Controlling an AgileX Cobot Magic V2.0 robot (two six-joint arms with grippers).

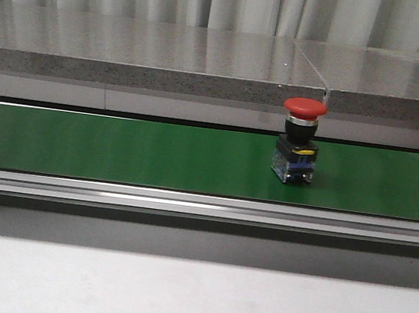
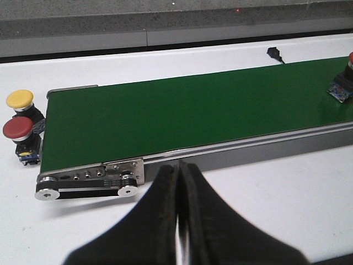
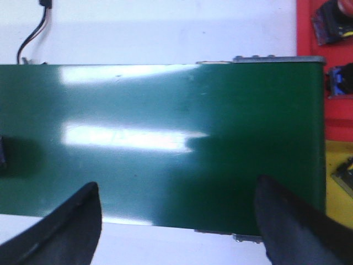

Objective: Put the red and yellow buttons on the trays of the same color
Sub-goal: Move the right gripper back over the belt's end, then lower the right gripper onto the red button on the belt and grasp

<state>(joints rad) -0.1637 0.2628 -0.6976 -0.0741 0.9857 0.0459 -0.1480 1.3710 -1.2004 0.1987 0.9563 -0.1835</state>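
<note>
One red button point(image 1: 298, 150) stands upright on the green belt point(image 1: 118, 148), right of its middle, touching neither hand; two more buttons, one yellow point(image 2: 20, 100) and one red point(image 2: 19, 131), sit on the white surface point(image 2: 287, 193) just off the belt's left end, the yellow one farther back. The left hand point(image 2: 178, 221) hangs over the surface near the belt's near edge, fingers pressed together on nothing; the right hand point(image 3: 176, 215) hovers over the belt's right end, fingers wide apart; red tray point(image 3: 309, 27) and yellow tray point(image 3: 337, 199) lie beyond that end.
</note>
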